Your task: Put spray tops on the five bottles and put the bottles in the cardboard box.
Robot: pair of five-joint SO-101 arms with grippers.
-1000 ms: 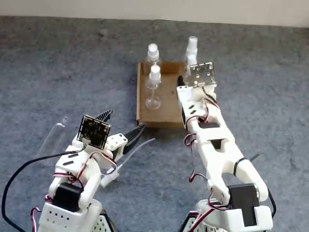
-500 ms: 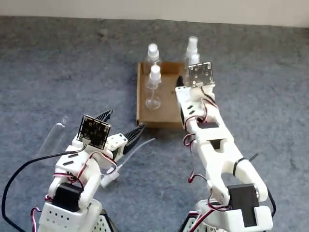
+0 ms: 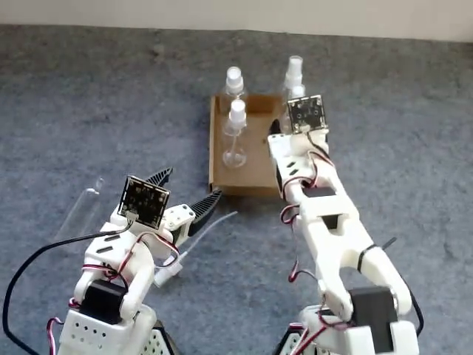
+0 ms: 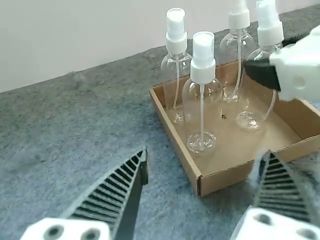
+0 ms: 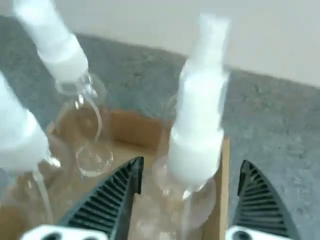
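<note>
A clear bottle lay on its side without a spray top near the front-left edge of the counter. Just beside it my left gripper hung with jaws apart, empty. At the far middle, capped bottles stood upright in the cardboard box. My right gripper, jaws apart, straddled the rightmost bottle.

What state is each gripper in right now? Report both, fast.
Left gripper: open, fingers wide apart, holding nothing.
Right gripper: open, fingers either side of a spray-topped bottle, not clamped on it.
</note>
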